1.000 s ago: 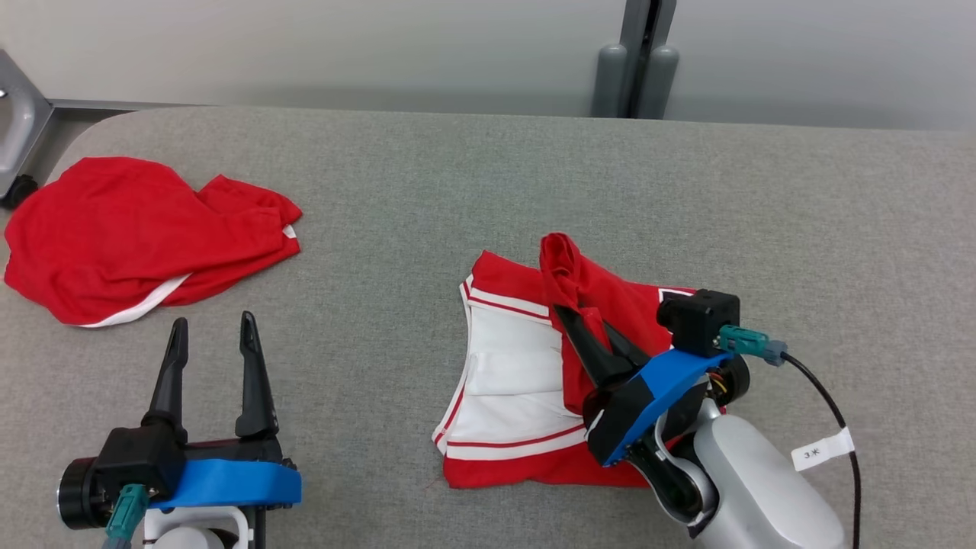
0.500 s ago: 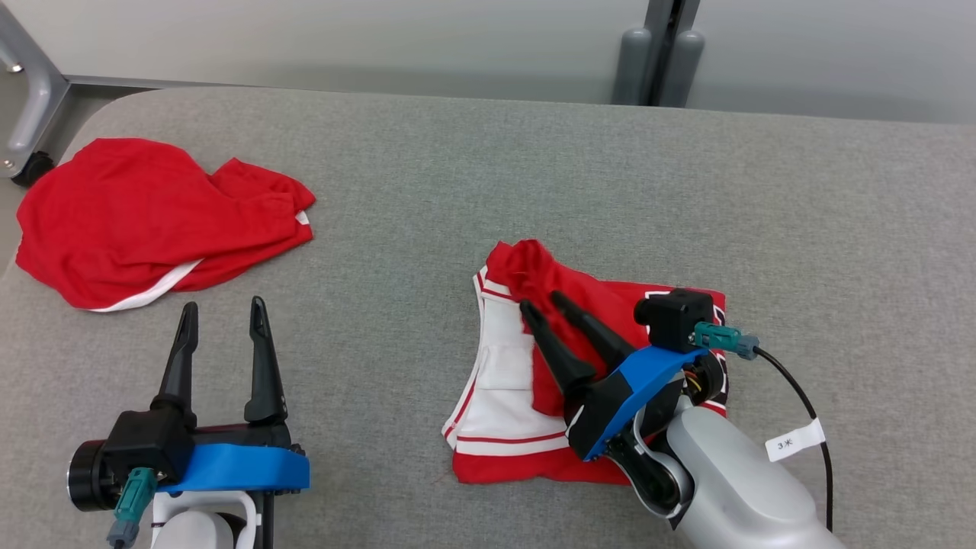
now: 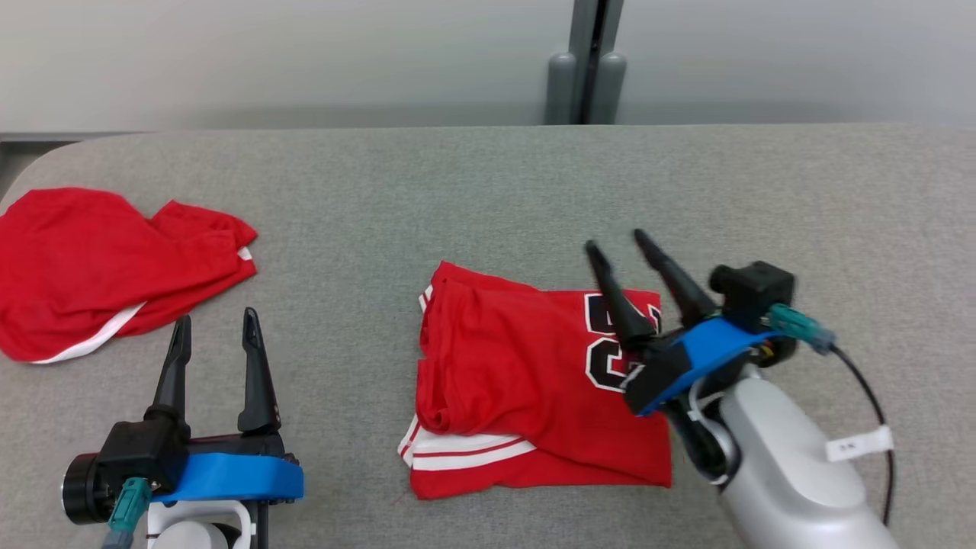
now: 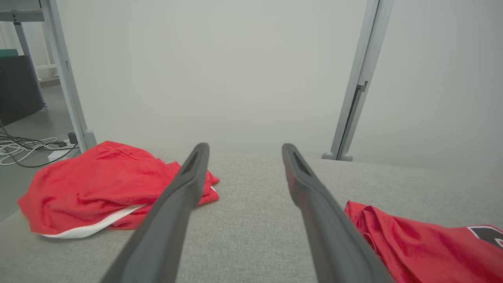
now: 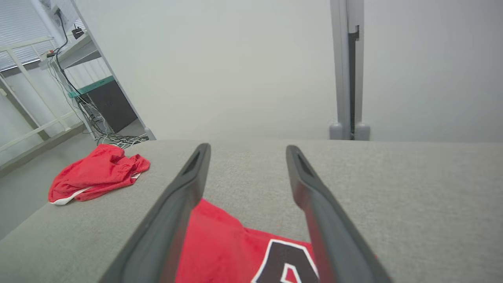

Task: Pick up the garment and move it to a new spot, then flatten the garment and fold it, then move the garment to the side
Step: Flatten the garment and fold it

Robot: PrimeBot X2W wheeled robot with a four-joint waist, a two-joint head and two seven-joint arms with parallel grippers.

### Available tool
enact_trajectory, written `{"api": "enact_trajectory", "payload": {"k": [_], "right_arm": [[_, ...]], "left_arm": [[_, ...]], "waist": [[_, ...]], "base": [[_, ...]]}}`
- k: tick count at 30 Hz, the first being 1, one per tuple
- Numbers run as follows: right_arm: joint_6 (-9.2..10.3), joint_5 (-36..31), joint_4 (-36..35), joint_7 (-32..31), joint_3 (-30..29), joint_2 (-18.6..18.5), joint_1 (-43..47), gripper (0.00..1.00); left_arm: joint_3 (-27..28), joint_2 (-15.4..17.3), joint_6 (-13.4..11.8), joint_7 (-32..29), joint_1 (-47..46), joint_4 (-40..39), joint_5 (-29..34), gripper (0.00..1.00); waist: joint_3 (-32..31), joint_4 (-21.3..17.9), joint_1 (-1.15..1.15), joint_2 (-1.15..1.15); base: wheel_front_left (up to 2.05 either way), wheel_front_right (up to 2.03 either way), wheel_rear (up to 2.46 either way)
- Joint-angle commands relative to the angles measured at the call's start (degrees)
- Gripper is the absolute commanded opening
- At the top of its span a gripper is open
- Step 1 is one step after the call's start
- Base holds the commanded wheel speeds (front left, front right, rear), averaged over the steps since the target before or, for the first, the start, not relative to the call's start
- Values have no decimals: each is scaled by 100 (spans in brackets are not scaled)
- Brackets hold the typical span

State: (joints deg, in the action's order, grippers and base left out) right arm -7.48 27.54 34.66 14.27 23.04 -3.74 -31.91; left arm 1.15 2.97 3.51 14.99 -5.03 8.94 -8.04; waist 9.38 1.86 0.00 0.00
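Grey fabric tabletop [image 3: 488, 191]. Folded red jersey [image 3: 503, 381] lies centre-near, roughly square. Right gripper [image 3: 614, 239] hovers above its right edge, fingers spread wide, holding nothing; jersey extends left of it. Left gripper [image 3: 214, 316], likewise spread and empty, sits near-left, well apart. Right arm nearer.

Pale room, grey tabletop

I see a grey fabric tabletop [image 3: 488, 175] against a plain pale wall [image 3: 267, 53], a grey post [image 3: 585, 61] behind its far edge, and loose cables [image 4: 19, 147] on the floor [image 4: 27, 120] by a dark cabinet [image 4: 17, 86].
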Motion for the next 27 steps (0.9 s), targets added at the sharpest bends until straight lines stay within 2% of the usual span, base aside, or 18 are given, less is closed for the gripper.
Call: {"api": "enact_trajectory", "payload": {"k": [1, 8, 16, 22, 27], "right_arm": [[-2, -88, -76, 45, -146, -90, 172, 100], [-3, -649, -890, 59, -1213, -336, 905, 100], [-3, -1095, -2101, -239, -2344, -246, 2012, 100], [-3, -1283, -2957, -582, -2706, -28, 2699, 100], [-3, -1354, -3354, -759, -2768, 70, 3037, 100]], "left_arm": [[9, -7, 4, 27, 6, -12, 31, 100], [-8, -8, 27, 27, 95, 20, 94, 100], [-10, 15, 48, 27, 112, 82, 135, 100], [-51, 48, 59, 27, 163, 112, 175, 100], [-157, 43, 54, 27, 236, 73, 226, 100]], "waist": [[-63, -83, 0, 0], [-163, -284, 0, 0], [-221, -339, 0, 0], [-273, -312, 0, 0], [-299, -268, 0, 0]], "base": [[0, 0, 0], [0, 0, 0], [0, 0, 0], [0, 0, 0], [0, 0, 0]]}}
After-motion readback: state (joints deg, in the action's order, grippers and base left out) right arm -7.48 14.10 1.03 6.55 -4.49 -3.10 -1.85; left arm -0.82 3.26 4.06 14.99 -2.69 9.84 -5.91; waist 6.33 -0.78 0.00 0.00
